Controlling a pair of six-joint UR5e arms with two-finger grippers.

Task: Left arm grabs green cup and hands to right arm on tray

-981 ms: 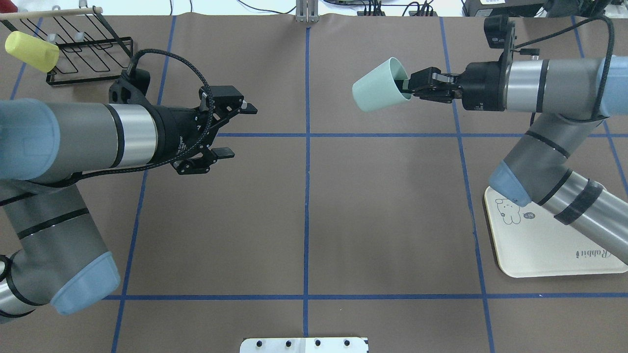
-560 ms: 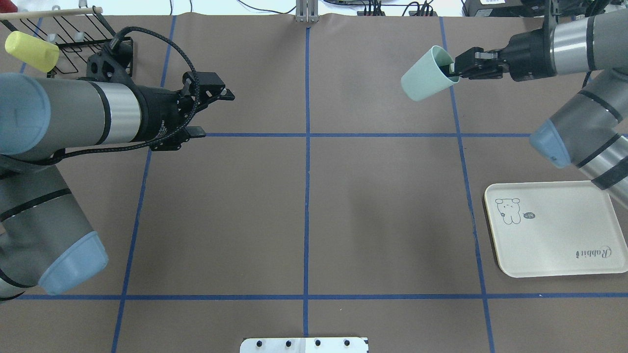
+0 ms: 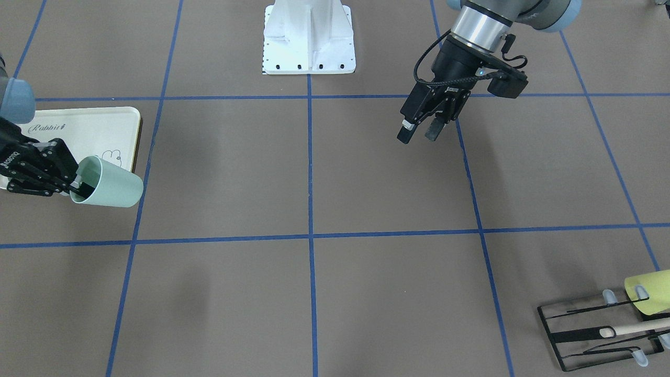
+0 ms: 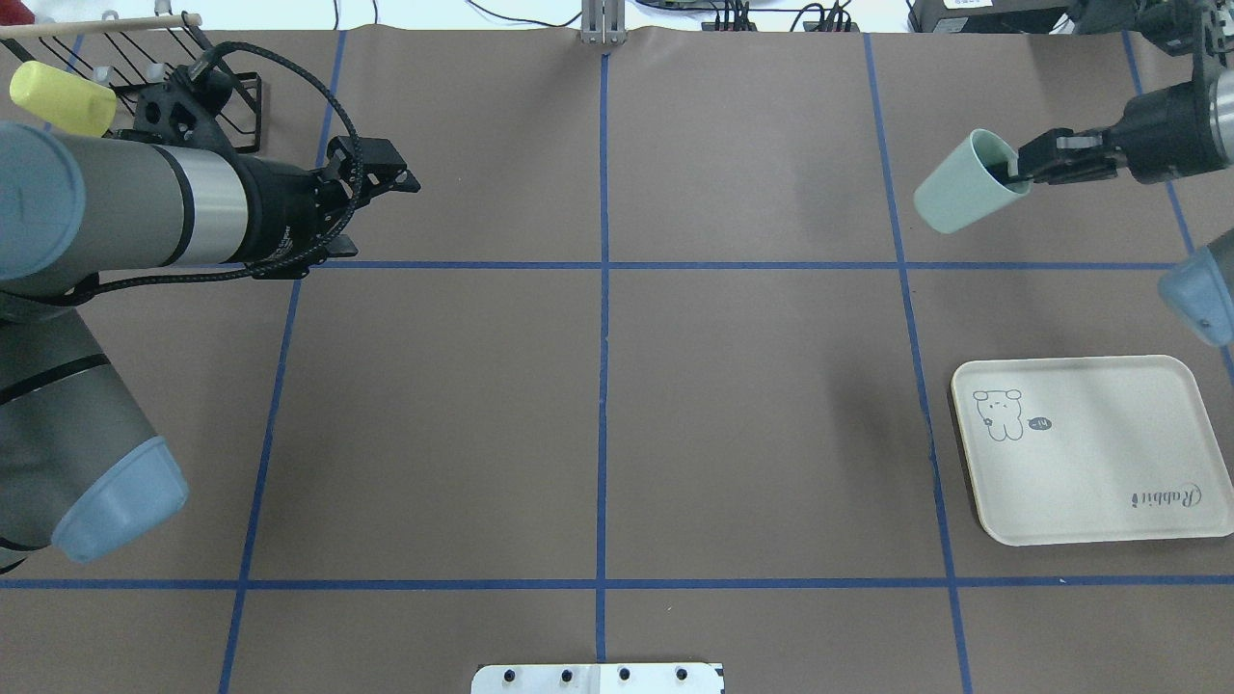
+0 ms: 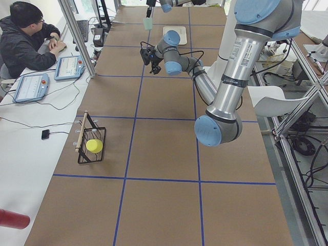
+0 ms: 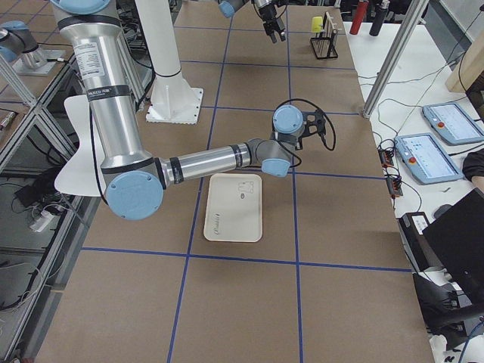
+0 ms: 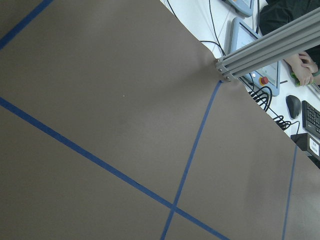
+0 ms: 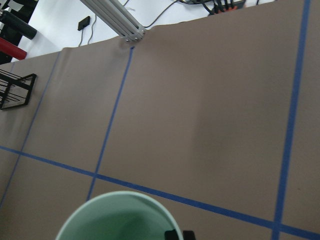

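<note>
The pale green cup (image 4: 959, 188) hangs on its side in the air, mouth toward my right gripper (image 4: 1014, 173). That gripper is shut on the cup's rim, with one finger inside, as the right wrist view shows at the cup's (image 8: 117, 217) mouth. In the front-facing view the cup (image 3: 111, 184) and right gripper (image 3: 77, 186) sit just past the cream tray's (image 3: 78, 123) edge. The tray (image 4: 1089, 463) lies flat with nothing on it. My left gripper (image 4: 371, 217) is open and holds nothing, far off at the left; its fingers (image 3: 404, 137) stand apart.
A black wire rack (image 4: 193, 82) with a yellow-green cup (image 4: 58, 96) on it stands at the far left corner. The robot's white base plate (image 3: 309, 36) is at the near middle edge. A person (image 5: 25, 38) sits at a side desk.
The right gripper has carried the green cup to the right, toward the tray's side. The left arm has drawn back to the left, toward the rack, still open.
</note>
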